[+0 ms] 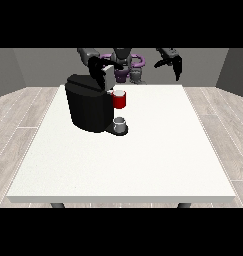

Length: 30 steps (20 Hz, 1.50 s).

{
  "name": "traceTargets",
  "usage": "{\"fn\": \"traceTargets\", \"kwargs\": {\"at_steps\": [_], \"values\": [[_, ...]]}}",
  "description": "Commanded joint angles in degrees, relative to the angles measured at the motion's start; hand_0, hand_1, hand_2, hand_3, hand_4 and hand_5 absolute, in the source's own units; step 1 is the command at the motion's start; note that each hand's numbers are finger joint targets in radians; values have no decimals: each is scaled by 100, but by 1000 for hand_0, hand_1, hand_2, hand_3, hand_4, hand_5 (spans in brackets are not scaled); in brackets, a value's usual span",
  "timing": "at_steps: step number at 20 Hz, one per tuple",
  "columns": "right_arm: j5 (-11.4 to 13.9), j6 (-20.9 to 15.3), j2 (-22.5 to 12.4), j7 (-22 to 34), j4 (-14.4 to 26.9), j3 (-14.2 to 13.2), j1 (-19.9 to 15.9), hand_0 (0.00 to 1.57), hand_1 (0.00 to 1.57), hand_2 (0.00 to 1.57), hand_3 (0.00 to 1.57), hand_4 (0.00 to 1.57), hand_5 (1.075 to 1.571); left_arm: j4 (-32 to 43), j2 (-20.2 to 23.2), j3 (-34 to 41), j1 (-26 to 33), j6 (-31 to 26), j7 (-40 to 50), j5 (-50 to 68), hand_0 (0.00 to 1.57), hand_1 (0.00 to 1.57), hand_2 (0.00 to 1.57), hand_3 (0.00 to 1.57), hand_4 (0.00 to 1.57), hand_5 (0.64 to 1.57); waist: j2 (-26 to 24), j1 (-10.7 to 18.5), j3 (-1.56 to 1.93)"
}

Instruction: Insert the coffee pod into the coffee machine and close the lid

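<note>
- We saw no separate coffee pod in the front view; whether it already sat in the machine or lay hidden under the hand above it, we could not tell.
- We found the coffee machine [89, 107], a black block, on the left half of the white table [143, 155], towards the far edge; a red part [120, 100] stuck out of its front at the upper right, with a small pale rim along its top.
- We noted a small grey cup [120, 123] on the machine's black base plate, directly below the red part and apart from it.
- We saw a light grey flap, seemingly the lid [108, 76], standing up above the machine's top; it looked raised rather than shut down.
- The hand at the view's left [96, 67] was at the machine's top, just beside the lid and overlapping it; how its fingers lay, and whether they held the lid or anything else, we could not tell.
- The hand at the view's right [174, 62] hung in the air beyond the table's far edge, well apart from the machine; its fingers pointed downward, spread and only slightly bent, and it held nothing.
</note>
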Motion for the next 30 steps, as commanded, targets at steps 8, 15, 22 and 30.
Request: {"fn": "traceTargets", "kwargs": {"at_steps": [8,15,22,30], "values": [[460,-19,23,-124,-237,425,-846,0,0,0,0,219,1571,-75,-162,-329,-276,-68,157,-85,0,0,0,0,327,1571,152,804,-70],[451,45,-254,385,-626,310,-1018,0,0,0,0,127,1571,-45,-193,-331,-490,-126,-30,-4,0,0,0,0,379,1571,426,1166,-68],[672,-65,-586,1104,-1234,298,-1311,0,0,0,0,0,1571,18,-248,-575,-880,-227,-71,-121,0,0,0,0,429,1571,766,1669,-70],[697,35,-998,1272,-1506,-58,-1416,0,0,0,0,0,1571,-14,-255,-654,-1256,-321,-227,-115,0,0,0,0,395,1571,1367,2262,-59]]}}
